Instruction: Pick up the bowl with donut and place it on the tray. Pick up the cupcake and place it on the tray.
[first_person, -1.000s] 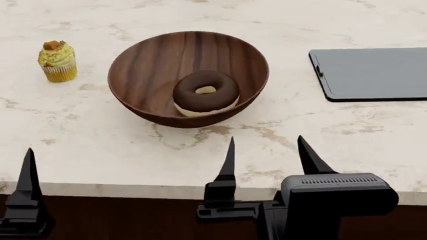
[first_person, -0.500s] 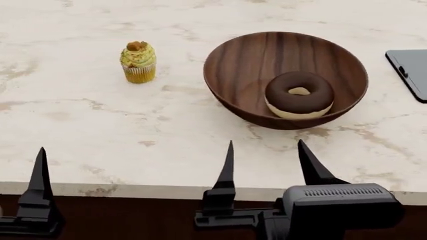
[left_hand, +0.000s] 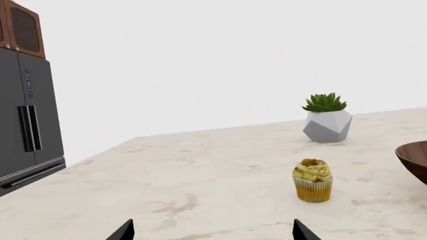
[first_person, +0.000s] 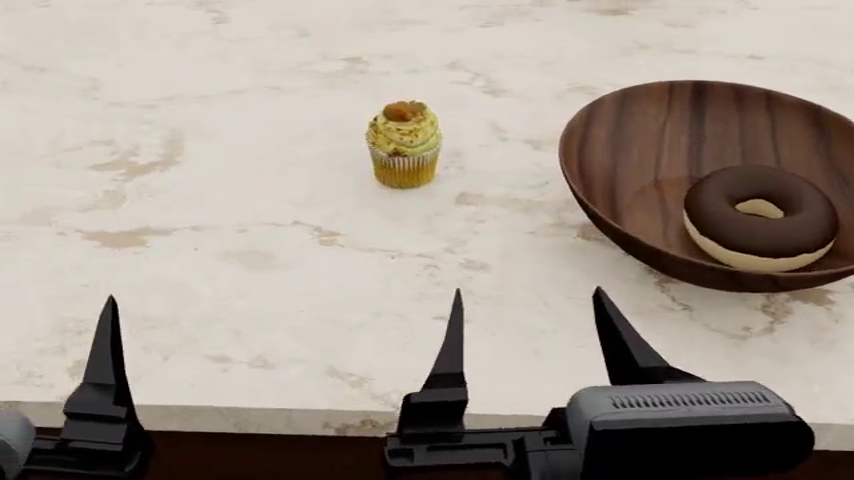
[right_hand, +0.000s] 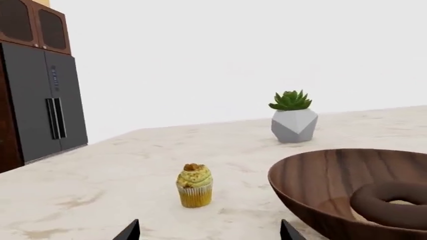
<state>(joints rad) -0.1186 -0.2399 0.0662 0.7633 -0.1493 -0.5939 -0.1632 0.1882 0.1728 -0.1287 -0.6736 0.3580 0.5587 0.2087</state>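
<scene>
While the tray lies out of every view, neither item can be judged as delivered; both steps of the task look undone.

The bowl (first_person: 707, 180), dark brown wood, sits on the marble table (first_person: 214, 180), cut off at the right edge of the head view. The donut (first_person: 758, 230) lies inside it, on the bowl's near-right side, chocolate glaze up. The cupcake (first_person: 404, 143) stands upright on the table, apart from the bowl and to its left, untouched.

The right gripper (first_person: 527, 340) hangs at the table's near edge, fingers spread wide and holding nothing. The left gripper (left_hand: 210, 231) shows two finger tips well apart in its wrist view, also empty; only one finger shows in the head view.

A potted succulent (right_hand: 292, 117) in a grey faceted pot stands far back on the table. A dark refrigerator (right_hand: 47, 105) stands beyond the table's end.

Left to do: grasp the bowl, carry it to the tray, then the cupcake.
</scene>
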